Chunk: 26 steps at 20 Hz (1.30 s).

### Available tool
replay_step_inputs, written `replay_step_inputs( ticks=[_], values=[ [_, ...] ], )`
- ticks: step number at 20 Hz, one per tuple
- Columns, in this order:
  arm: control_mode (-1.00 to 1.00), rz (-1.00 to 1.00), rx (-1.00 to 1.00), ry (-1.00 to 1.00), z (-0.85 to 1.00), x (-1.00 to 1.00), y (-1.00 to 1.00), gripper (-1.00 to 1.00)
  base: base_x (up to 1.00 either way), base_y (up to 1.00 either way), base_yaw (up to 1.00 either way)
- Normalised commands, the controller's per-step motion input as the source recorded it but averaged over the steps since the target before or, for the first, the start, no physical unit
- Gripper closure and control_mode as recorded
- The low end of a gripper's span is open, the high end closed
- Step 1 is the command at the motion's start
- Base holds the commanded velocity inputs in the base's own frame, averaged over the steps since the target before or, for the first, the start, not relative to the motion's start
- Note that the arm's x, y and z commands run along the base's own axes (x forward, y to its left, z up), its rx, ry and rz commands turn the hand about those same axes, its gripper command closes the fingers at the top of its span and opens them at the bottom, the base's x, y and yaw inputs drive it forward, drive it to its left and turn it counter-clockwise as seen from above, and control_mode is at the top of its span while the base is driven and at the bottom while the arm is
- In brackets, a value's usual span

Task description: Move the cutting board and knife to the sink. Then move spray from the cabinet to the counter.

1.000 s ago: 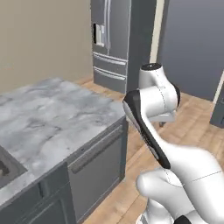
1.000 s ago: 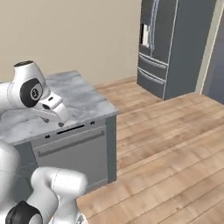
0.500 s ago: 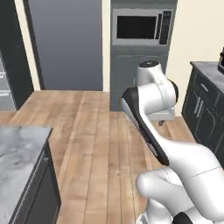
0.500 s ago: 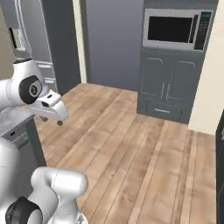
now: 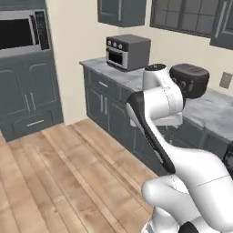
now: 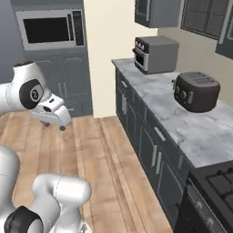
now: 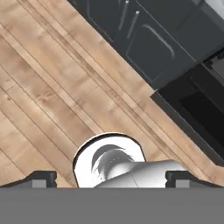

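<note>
Now fingers (image 7: 43, 178) spread wide above wooden floor (image 7: 52, 96).

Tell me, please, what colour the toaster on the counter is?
Dark grey, almost black; the toaster shows best in the right base view.

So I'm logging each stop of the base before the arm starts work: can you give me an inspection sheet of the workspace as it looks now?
Surface: marble counter runs along the wall over dark base cabinets.
Job's things: nothing seen of board, knife, sink or spray; dark wall cabinets hang above the counter, doors shut.
Clutter: toaster oven at the counter's far end; dark toaster nearer the stove.
Grippers: gripper open, empty, over the wood floor, clear of the counter.
Cables: nothing seen.
Surroundings: built-in microwave in a tall unit; wall outlet; beige wall.
</note>
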Motion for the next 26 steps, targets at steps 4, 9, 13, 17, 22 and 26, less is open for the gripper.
replay_step_inputs(
  ticks=[4, 9, 13, 17, 22, 26],
  values=[
    [1.00, 0.00, 0.00, 0.00, 0.00, 0.00, 0.00, -1.00, 0.00, 0.08, -1.00],
    [1.00, 0.00, 0.00, 0.00, 0.00, 0.00, 0.00, -1.00, 0.00, 0.13, -1.00],
    [1.00, 0.00, 0.00, 0.00, 0.00, 0.00, 0.00, -1.00, 0.00, 0.01, -0.98],
    [1.00, 0.00, 0.00, 0.00, 0.00, 0.00, 0.00, -1.00, 0.00, -0.02, -0.93],
    [1.00, 0.00, 0.00, 0.00, 0.00, 0.00, 0.00, -1.00, -0.01, -0.10, -0.80],
    [1.00, 0.00, 0.00, 0.00, 0.00, 0.00, 0.00, -1.00, -0.01, -0.25, -0.74]
  ],
)
